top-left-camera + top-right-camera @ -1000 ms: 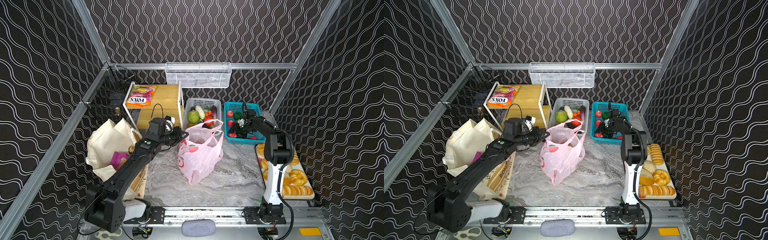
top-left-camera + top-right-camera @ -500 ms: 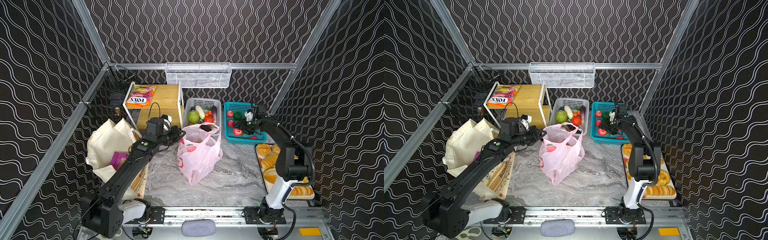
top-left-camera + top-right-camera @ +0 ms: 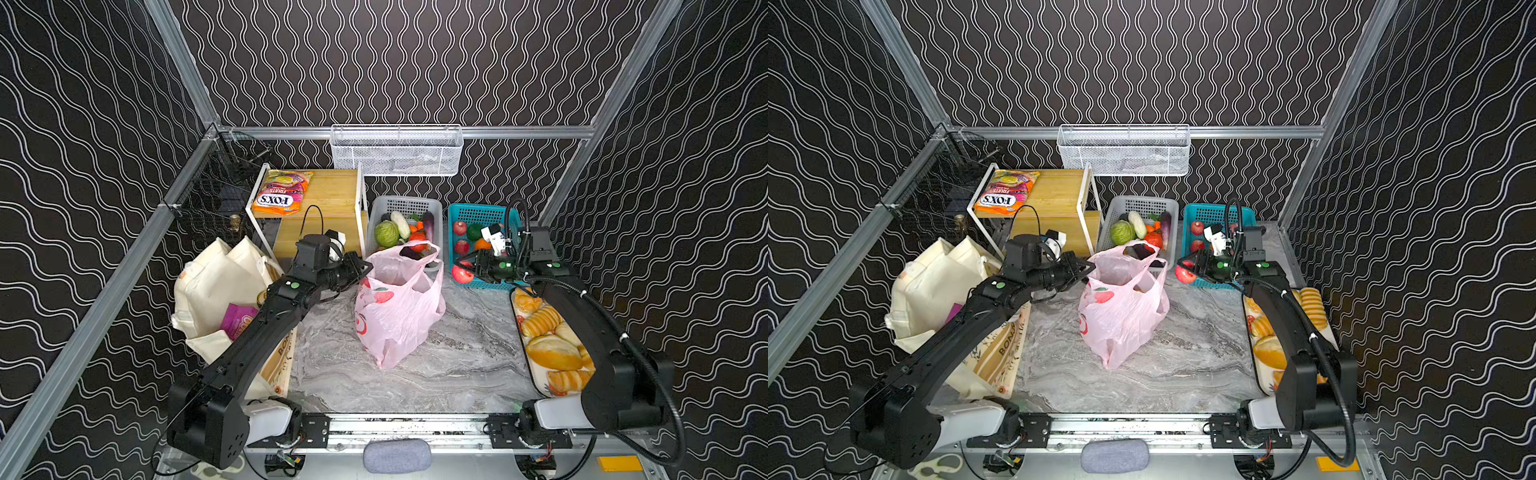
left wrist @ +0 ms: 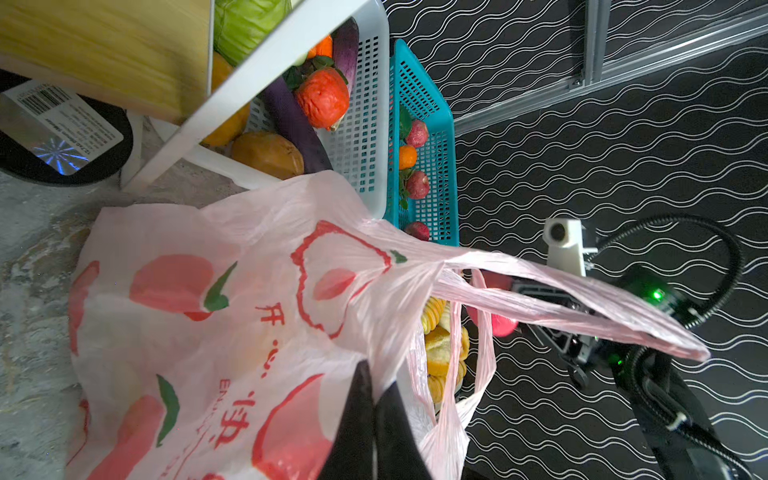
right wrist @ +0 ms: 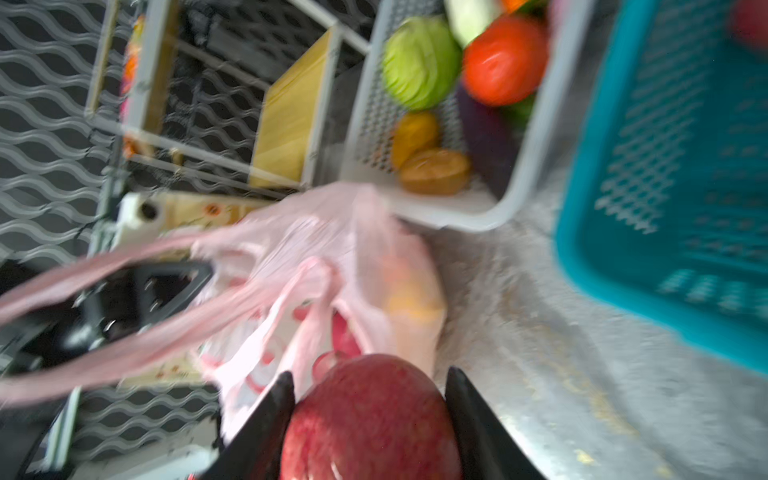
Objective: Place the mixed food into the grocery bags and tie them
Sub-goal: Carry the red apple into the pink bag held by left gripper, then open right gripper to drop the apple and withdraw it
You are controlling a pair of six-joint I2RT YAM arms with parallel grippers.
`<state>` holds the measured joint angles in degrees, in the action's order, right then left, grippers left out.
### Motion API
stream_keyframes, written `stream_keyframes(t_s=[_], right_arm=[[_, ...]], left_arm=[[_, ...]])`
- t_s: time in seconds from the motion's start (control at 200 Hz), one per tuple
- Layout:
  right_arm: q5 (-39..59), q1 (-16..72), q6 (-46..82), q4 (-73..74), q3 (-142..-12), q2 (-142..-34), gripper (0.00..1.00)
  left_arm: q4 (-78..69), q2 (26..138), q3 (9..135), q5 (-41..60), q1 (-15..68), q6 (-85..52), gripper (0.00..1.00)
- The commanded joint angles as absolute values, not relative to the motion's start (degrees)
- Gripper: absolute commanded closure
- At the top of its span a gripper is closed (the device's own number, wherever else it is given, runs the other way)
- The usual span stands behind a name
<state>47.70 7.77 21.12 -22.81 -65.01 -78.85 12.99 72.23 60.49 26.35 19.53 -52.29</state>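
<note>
Swung out of the teal basket (image 3: 478,214) toward the pink plastic bag (image 3: 399,316) with right gripper (image 3: 467,269) clamped round a red fruit (image 5: 370,419) and left gripper (image 4: 376,386) pinching the bag's rim.

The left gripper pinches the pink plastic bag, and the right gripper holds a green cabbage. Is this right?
Not quite. The right gripper holds a red round fruit, not a cabbage; the right wrist view shows it between the jaws. The left gripper does pinch the pink plastic bag.
</note>
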Motion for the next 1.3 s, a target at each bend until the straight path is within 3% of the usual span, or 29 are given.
stream_keyframes(t_s=[0.0, 0.16, 0.255, 0.476, 0.661, 0.786, 0.981, 1.176, 1.296], right_arm=[[57.0, 10.0, 19.1, -18.6, -62.7, -75.0, 0.49], [63.0, 18.3, 16.6, -12.6, -61.0, -70.8, 0.48], [59.7, 24.3, 15.3, -8.8, -61.4, -71.0, 0.47], [34.9, 34.1, 11.7, -2.3, -66.2, -77.0, 0.49], [15.3, 39.6, 7.4, -8.3, -77.1, -86.9, 0.5], [9.2, 41.3, 8.3, -12.1, -82.9, -92.4, 0.51], [11.9, 41.8, 10.7, -13.0, -82.7, -93.9, 0.44], [17.1, 42.0, 10.2, -7.8, -78.2, -89.8, 0.23], [19.9, 42.1, 9.1, -3.9, -75.9, -85.7, 0.19]], left_arm=[[11.8, 72.5, 60.7, 27.2, 19.3, -51.8, 1.0], [11.5, 73.0, 60.9, 27.5, 19.4, -51.9, 1.0], [11.4, 73.4, 60.9, 27.6, 19.3, -51.7, 1.0], [11.6, 73.0, 60.4, 27.8, 19.4, -51.8, 1.0], [11.8, 72.3, 59.8, 28.1, 19.4, -51.7, 1.0], [12.4, 72.3, 60.1, 28.3, 19.3, -51.6, 1.0], [12.5, 71.7, 59.8, 27.7, 19.4, -51.7, 1.0], [12.1, 71.9, 59.9, 27.3, 19.4, -51.9, 1.0], [11.8, 71.9, 60.0, 27.3, 19.4, -51.7, 1.0]])
